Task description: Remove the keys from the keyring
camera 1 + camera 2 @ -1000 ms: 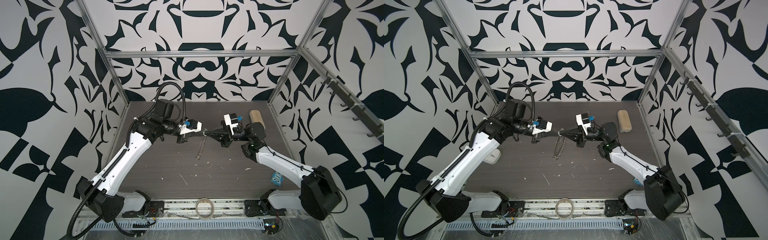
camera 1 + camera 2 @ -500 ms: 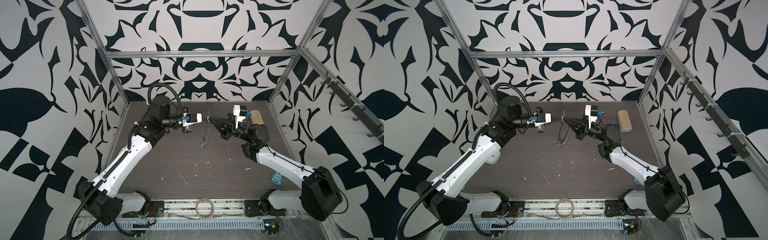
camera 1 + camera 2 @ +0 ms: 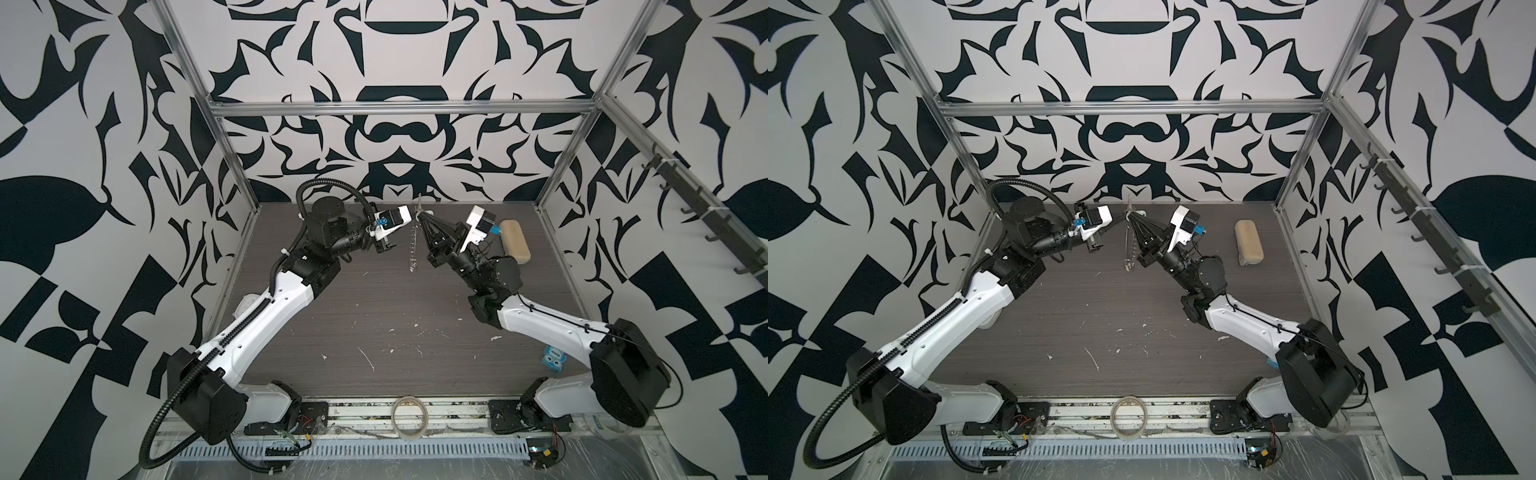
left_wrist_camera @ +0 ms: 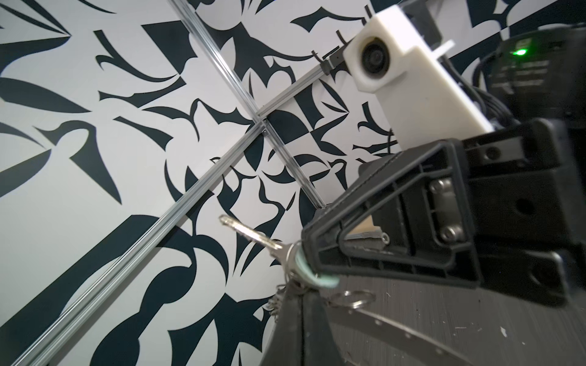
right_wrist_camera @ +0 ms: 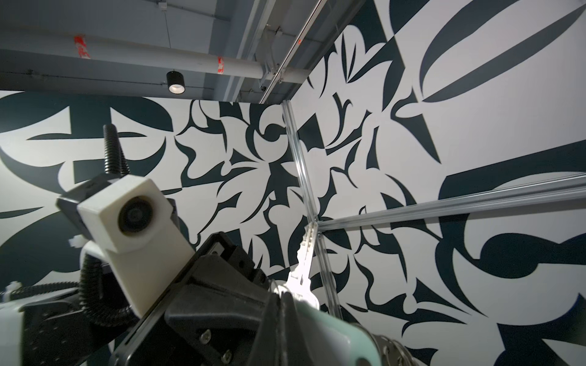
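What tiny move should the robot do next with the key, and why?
Probably ease the right gripper away from the left gripper. Both are shut, held up in the air; the key is not yet off the keyring hanging between them.

Bright, even light with soft shadows.
Both top views are sharp, with the worktop [image 3: 374,307] only faintly shadowed under the arms. In the wrist views the near fingers [image 5: 272,336] blur, the key [image 5: 301,272] glares white and a ceiling lamp [image 5: 175,83] glows.

Both top views look down over the table [image 3: 374,307]; close wrist views face each other.
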